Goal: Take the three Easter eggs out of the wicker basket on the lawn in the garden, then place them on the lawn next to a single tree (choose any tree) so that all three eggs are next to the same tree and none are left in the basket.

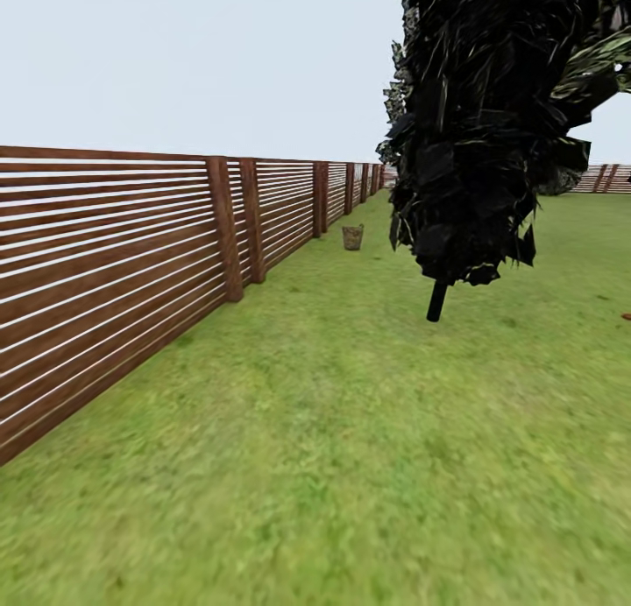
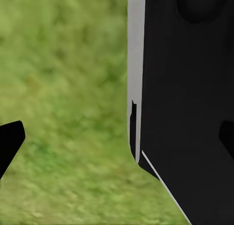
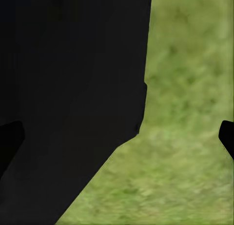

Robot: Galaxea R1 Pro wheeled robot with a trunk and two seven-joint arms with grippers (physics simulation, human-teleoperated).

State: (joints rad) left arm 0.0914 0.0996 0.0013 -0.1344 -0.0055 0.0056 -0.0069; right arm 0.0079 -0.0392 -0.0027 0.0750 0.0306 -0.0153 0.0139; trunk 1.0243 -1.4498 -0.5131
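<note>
One wicker basket [image 1: 352, 236] stands far off on the lawn [image 1: 350, 431], small in the head view, close beside the slatted wooden fence [image 1: 131, 247] that runs along the left. Eggs inside it: too small and distant to tell. Nearer, right of the basket's line, hangs a narrow near-black cypress [image 1: 491, 124] on a thin dark stem; any tree will do for the task, this one too. Pale sky above, more fence across the far end.

Left wrist view: one fingertip [image 2: 10, 142] of the left hand [image 2: 122, 142] at one edge, its partner at the opposite edge, grass between them, a dark grey-edged part of the robot's body [image 2: 185, 108] alongside. Spread wide, nothing held. Right wrist view: same story, right hand [image 3: 122, 137] agape, fingertip [image 3: 227, 137] at the frame edge, empty over grass.

Judgement: basket lies straight ahead and slightly right, well beyond either arm's reach. Driving comes first, keeping left of the cypress. Right arm likely ends up nearer.
</note>
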